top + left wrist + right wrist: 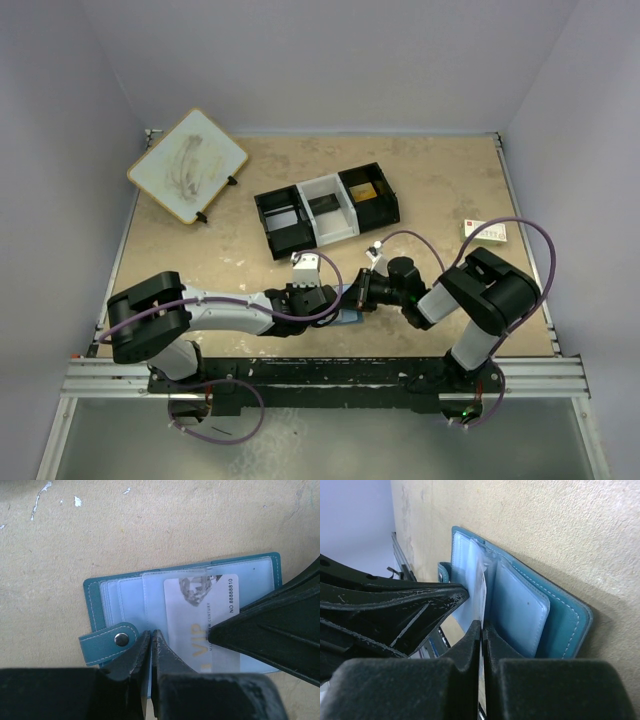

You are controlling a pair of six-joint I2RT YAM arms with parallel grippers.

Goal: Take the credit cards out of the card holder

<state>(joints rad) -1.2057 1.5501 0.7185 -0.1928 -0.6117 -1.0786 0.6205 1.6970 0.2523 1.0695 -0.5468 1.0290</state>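
My left gripper (151,636) is pinched fully together. Its tips sit over the middle of the holder (93,594), just right of the snap tab (102,645). I cannot tell whether a clear sleeve (154,587) is nipped between them.

The holder lies open and flat on the table (150,525), between my two wrists and near my bases. It looks light and floppy, with soft covers and thin, slick plastic pockets. I judge it will lift or slide with any pull unless my left tips pin it down.

Toward the right, seemingly partly out of a pocket, is the card (200,607), white and printed VIP. It looks stiff, thin, smooth and light. It should slide freely once the sleeve lets go, but it could also slip out of a weak pinch. The best hold is its bare outer edge, clear of the plastic, with the pull in line with the pocket mouth.

My right gripper (482,630) is closed narrow at that spot, on what looks like the card's edge.
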